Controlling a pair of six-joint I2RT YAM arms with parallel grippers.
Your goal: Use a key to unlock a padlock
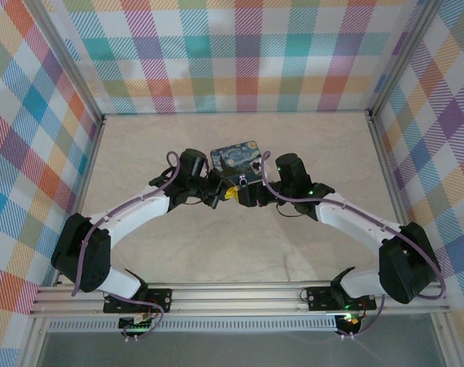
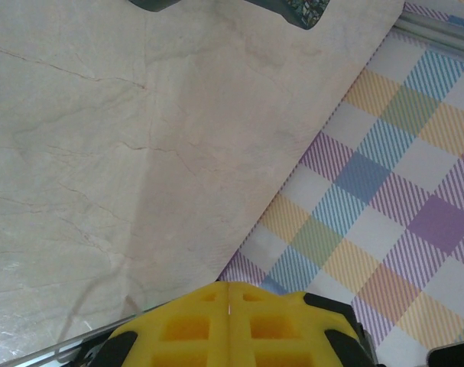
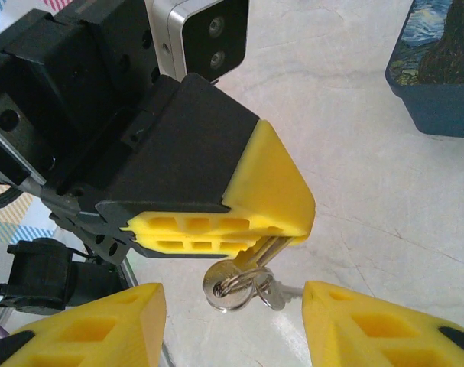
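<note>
Beside the starry tin (image 1: 235, 159), the left end effector (image 3: 281, 235) is clamping the key (image 3: 235, 284); the right end effector (image 3: 232, 306) is right up at it, open about the key.

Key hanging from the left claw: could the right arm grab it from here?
Probably yes. The right gripper stands open either side of the key, which hangs with its ring from the shut left gripper; nothing lies between.
</note>
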